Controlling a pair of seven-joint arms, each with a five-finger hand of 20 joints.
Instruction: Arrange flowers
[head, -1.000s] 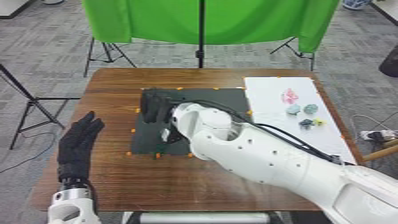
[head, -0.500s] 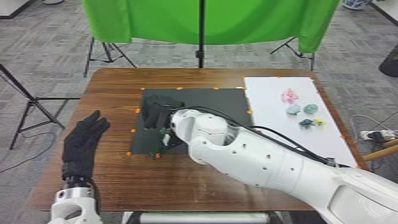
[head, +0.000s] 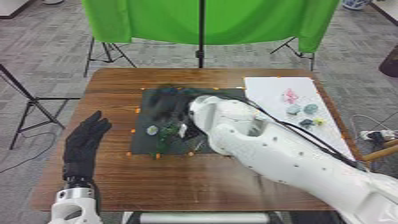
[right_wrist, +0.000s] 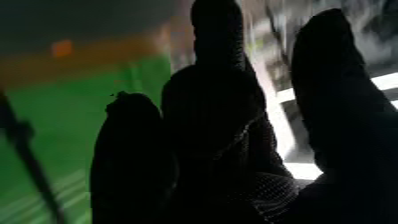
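As the right hand is sweeping toward the upper part of the dark mat, blurred by its own motion, a white flower and some green stems are coming into sight at left of centre in the frame, where the glove was covering them a moment ago. The right hand is showing its fingers long and apart in the right wrist view, with no bloom visible between them, so it is probably leaving this flower on the mat and freeing itself for another. At the right of the frame, a pink flower, a yellow flower and some bluish ones are lying on the white sheet, likely still waiting to be arranged. At the left, the left hand is resting wide over the counter, holding nothing.
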